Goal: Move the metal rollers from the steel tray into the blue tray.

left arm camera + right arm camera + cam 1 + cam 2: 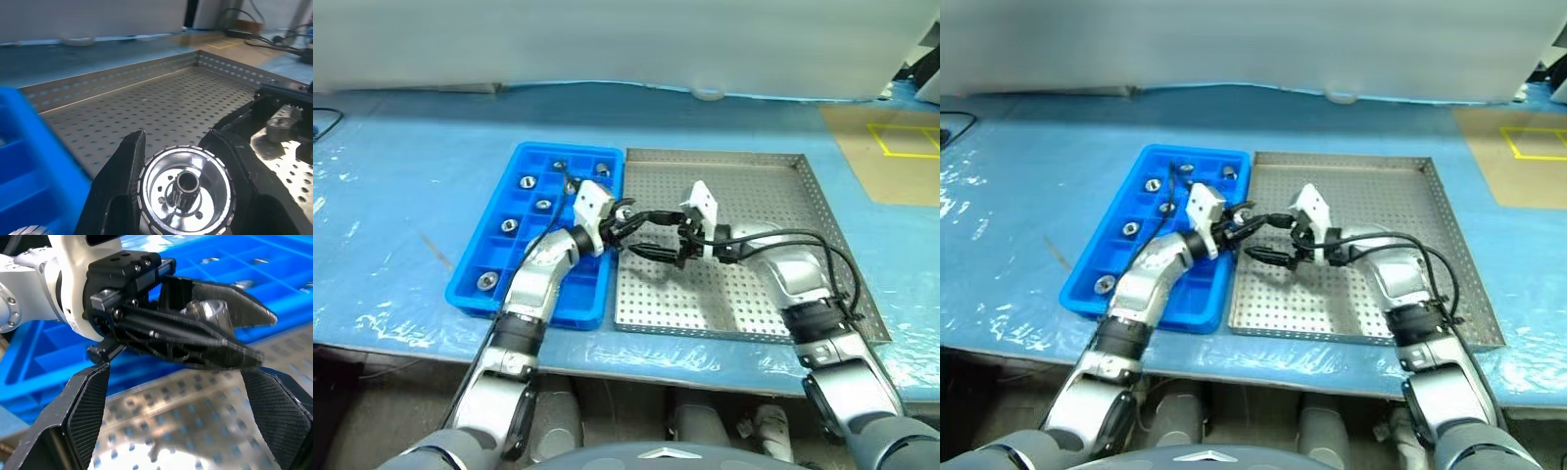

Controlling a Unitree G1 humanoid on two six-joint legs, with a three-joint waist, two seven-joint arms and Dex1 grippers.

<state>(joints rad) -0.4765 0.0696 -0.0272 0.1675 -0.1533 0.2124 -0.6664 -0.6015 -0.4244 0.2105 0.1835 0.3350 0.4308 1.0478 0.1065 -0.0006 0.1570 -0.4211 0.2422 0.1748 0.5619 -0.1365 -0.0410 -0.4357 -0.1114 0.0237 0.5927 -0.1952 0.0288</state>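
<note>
My left gripper is shut on one of the metal rollers, a shiny cylinder with a central hole, held just above the seam between the two trays. My right gripper is open, its two fingers standing apart with nothing between them, one tip close to the left gripper's fingertips. Several more rollers lie in compartments of the blue tray. The steel tray lies to its right. A small silver cylinder shows by the right gripper.
Both trays rest on a table under blue film, close to its front edge. A brown board with yellow tape lies at the back right. A pale ring sits at the table's far edge.
</note>
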